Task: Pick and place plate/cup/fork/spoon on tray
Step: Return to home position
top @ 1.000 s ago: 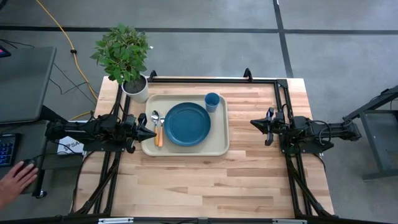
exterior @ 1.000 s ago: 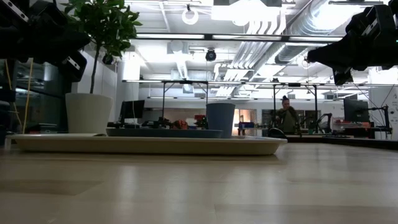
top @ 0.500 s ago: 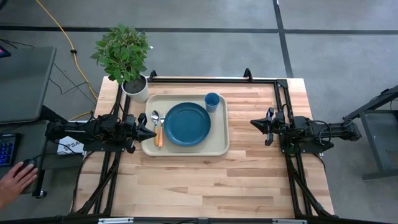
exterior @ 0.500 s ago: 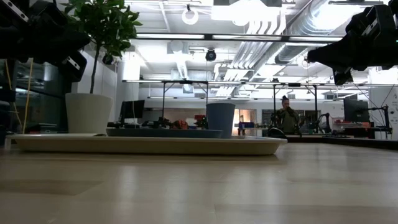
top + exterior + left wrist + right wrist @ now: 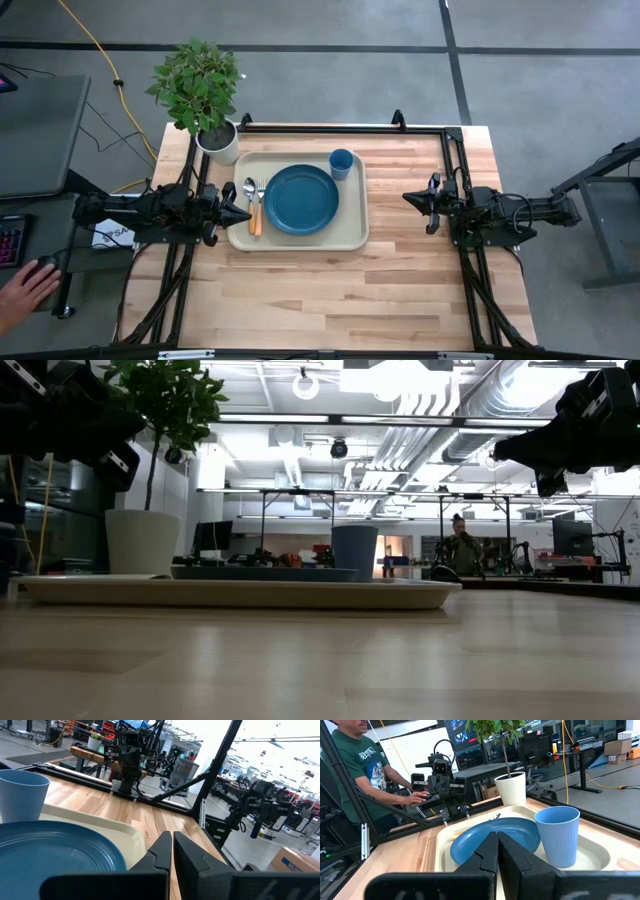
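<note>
Blue plate [image 5: 301, 199]: mid-frame on the beige tray [image 5: 300, 243]; probably stiff and slick, so pinch the rim.
Cup [image 5: 341, 162]: tray's upper right; light, hold by the wall.
Spoon [image 5: 249, 186], fork [image 5: 261, 188]: left of the plate; thin, slippery.
Left claw [image 5: 243, 213]: closed, empty, at the tray's left edge.
Right claw [image 5: 408, 198]: closed, empty, right over the bench [image 5: 340, 290].

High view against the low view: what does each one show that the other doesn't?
Only the high view shows the spoon and fork beside the plate, and a person's hand off the table. Only the low view shows a person far back in the room. Both show the tray, plate, cup and plant pot.
</note>
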